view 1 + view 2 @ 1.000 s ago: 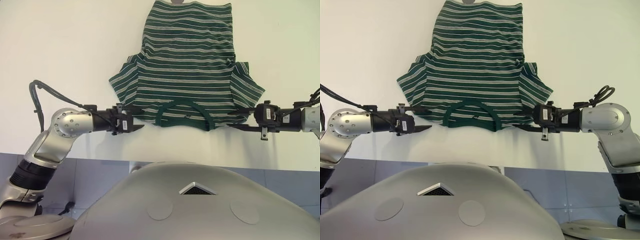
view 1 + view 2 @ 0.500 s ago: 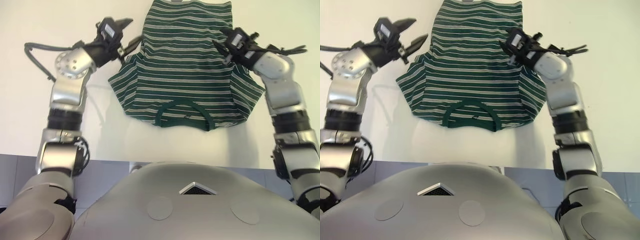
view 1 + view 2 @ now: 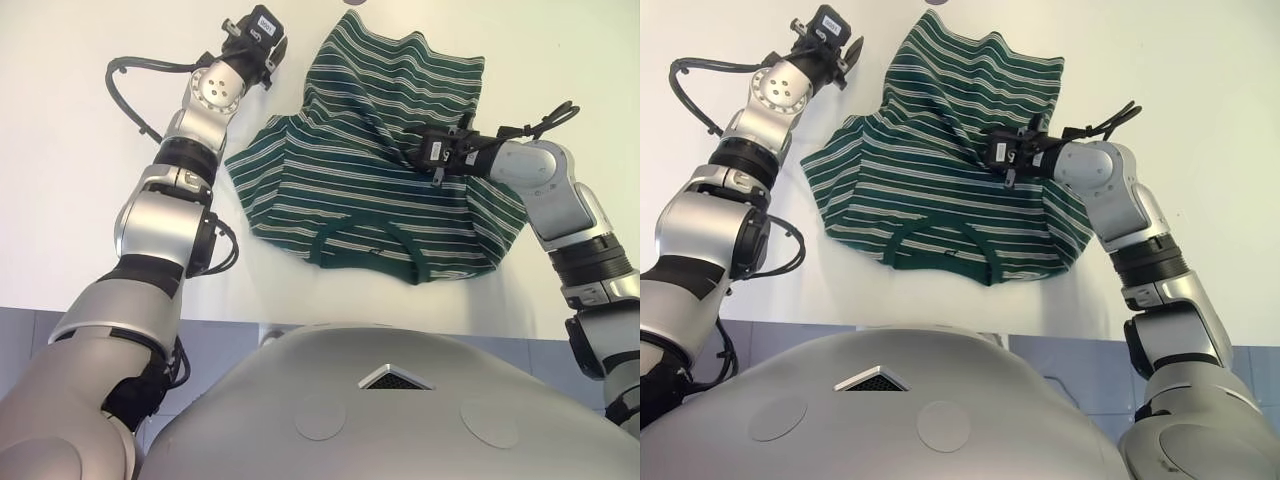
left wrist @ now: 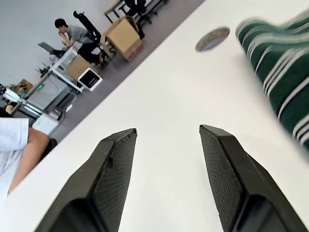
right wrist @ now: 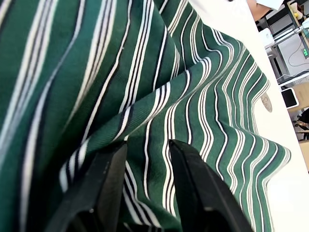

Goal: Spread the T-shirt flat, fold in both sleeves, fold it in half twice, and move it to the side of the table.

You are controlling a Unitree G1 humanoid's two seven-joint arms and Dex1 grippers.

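T-shirt (image 3: 340, 185) is lying on the white table (image 3: 90, 230) in front of me, green with pale stripes, collar (image 3: 365, 245) nearest me and hem at the far side. Its cloth is bunching up into a ridge toward the middle. My right gripper (image 3: 412, 150) is pinching that ridge. In the right wrist view its fingers (image 5: 108, 183) are sitting close together with striped fabric gathered between them. That arm is bending at the elbow, with the forearm crossing over the sleeve (image 3: 500, 200) on my right and pointing inward across the shirt. My left arm is stretching far forward along the shirt's left edge. It is carrying the left gripper (image 4: 167, 129) beside the far left corner of the hem. Its fingers (image 4: 113, 169) are standing spread apart over bare table, holding nothing, with the shirt's edge just beside them. The left wrist view is also giving me a round grey disc (image 4: 213, 38) set in the tabletop and a cardboard box (image 4: 124, 36) in the room behind. I am seeing a white label (image 3: 265, 22) on the left gripper's body, its print too small to read.
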